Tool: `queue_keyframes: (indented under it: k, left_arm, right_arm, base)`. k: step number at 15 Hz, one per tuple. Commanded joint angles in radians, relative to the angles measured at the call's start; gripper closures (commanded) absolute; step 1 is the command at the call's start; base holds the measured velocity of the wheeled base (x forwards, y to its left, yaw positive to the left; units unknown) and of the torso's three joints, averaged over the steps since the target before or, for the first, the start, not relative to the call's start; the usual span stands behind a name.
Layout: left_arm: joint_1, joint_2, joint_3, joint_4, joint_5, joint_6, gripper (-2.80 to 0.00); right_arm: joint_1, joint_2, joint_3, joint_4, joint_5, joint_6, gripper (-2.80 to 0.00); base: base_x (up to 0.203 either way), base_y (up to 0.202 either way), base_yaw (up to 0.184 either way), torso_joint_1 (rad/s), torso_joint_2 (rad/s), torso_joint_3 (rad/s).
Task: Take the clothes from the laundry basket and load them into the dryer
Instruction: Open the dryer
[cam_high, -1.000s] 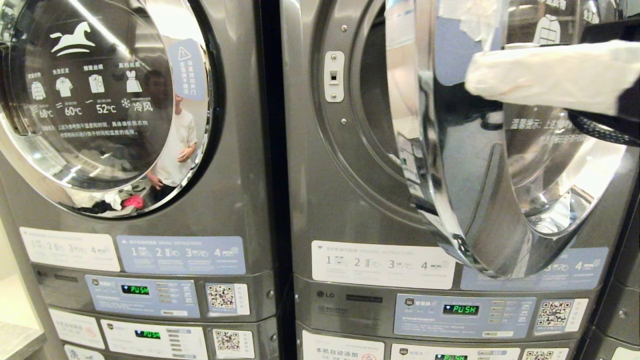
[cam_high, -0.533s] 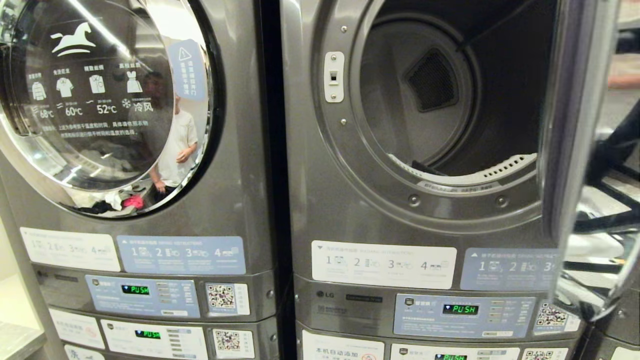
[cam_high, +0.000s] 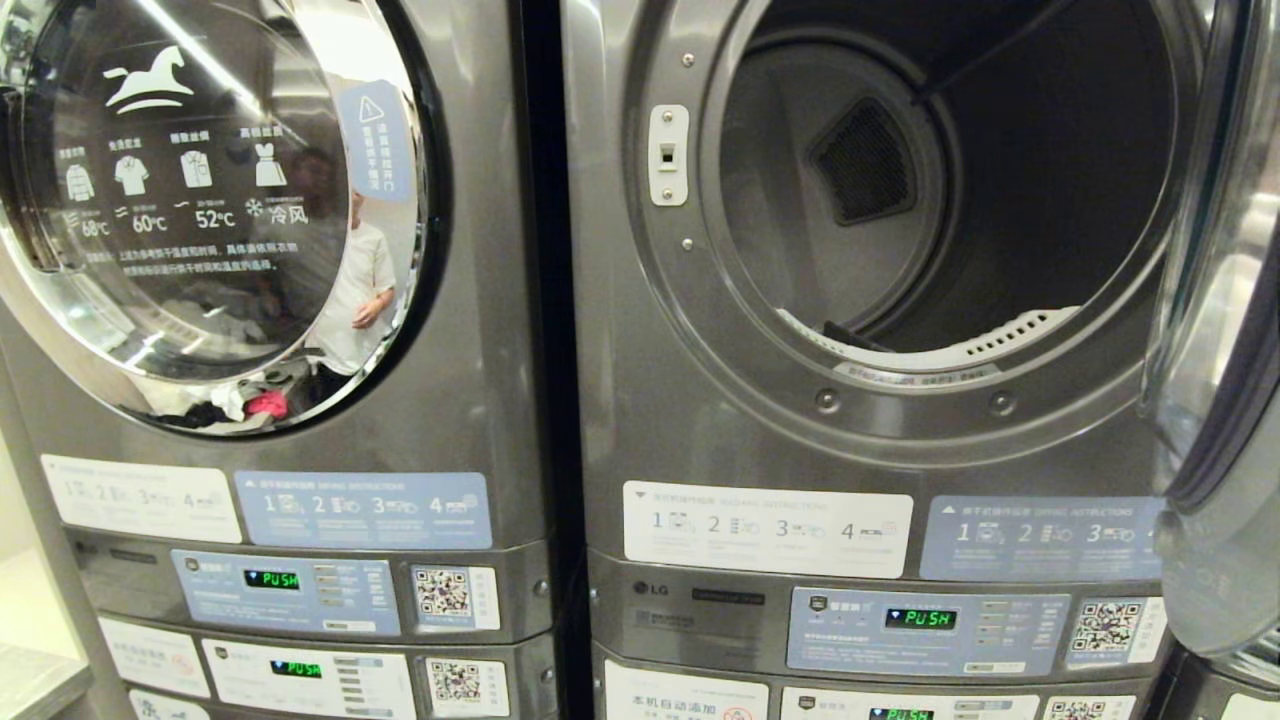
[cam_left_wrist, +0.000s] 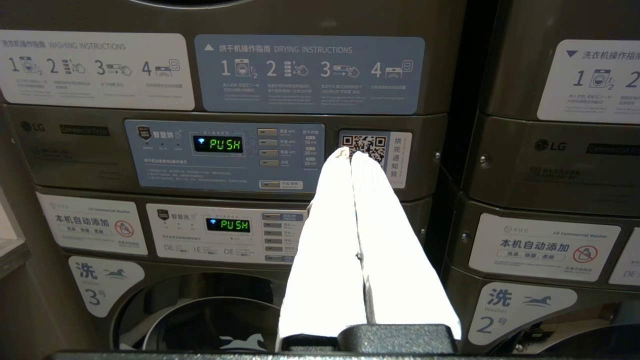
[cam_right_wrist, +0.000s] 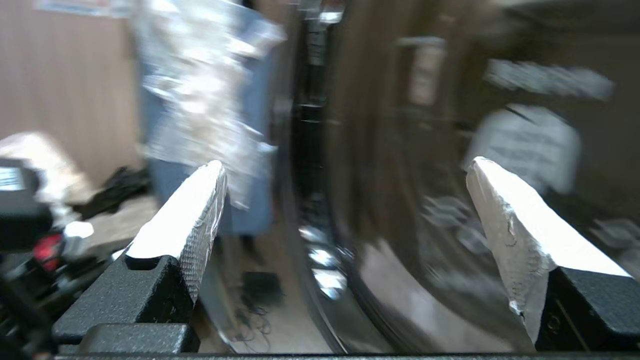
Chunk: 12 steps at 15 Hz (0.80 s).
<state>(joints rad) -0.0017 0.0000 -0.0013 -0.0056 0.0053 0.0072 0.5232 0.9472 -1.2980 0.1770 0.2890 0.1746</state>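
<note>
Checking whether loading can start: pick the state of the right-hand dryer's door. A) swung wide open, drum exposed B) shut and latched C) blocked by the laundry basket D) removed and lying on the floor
A: the dryer shows its bare drum, and its door stands swung out at the head view's right edge.

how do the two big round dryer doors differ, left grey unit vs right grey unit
The left grey unit's chrome-rimmed glass door is shut; the right grey dryer's door is swung wide open, seen edge-on. The shut door shows its white horse logo and temperatures and reflects a person; the open one exposes an almost empty drum. Both units have green PUSH displays below.
</note>
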Motion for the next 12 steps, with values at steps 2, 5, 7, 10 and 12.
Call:
queue_keyframes:
  k: [2, 5, 7, 10, 12]
  left_arm:
    - [0.0, 0.0, 0.0, 0.001, 0.001, -0.004, 0.0]
    - [0.0, 0.0, 0.001, 0.001, 0.001, -0.004, 0.0]
    - [0.0, 0.0, 0.001, 0.0, 0.001, -0.004, 0.0]
    - [0.0, 0.0, 0.001, 0.0, 0.001, -0.004, 0.0]
    - [0.0, 0.0, 0.001, 0.0, 0.001, -0.004, 0.0]
  right_arm:
    - [-0.056, -0.095, 0.055, 0.063, -0.14, 0.06, -2.8]
    - [-0.058, -0.218, 0.156, 0.076, -0.187, 0.078, -2.8]
    - [-0.058, -0.301, 0.234, 0.088, -0.178, 0.079, -2.8]
    - [-0.058, -0.425, 0.381, 0.121, -0.207, 0.086, 0.0]
    - [-0.058, -0.478, 0.521, 0.128, -0.293, 0.09, 0.0]
  base:
    - [0.0, 0.0, 0.0, 0.0, 0.0, 0.0]
    - [0.0, 0.0, 0.0, 0.0, 0.0, 0.0]
    - [0.0, 0.0, 0.0, 0.0, 0.0, 0.0]
    - [0.0, 0.0, 0.0, 0.0, 0.0, 0.0]
    - [0.0, 0.0, 0.0, 0.0, 0.0, 0.0]
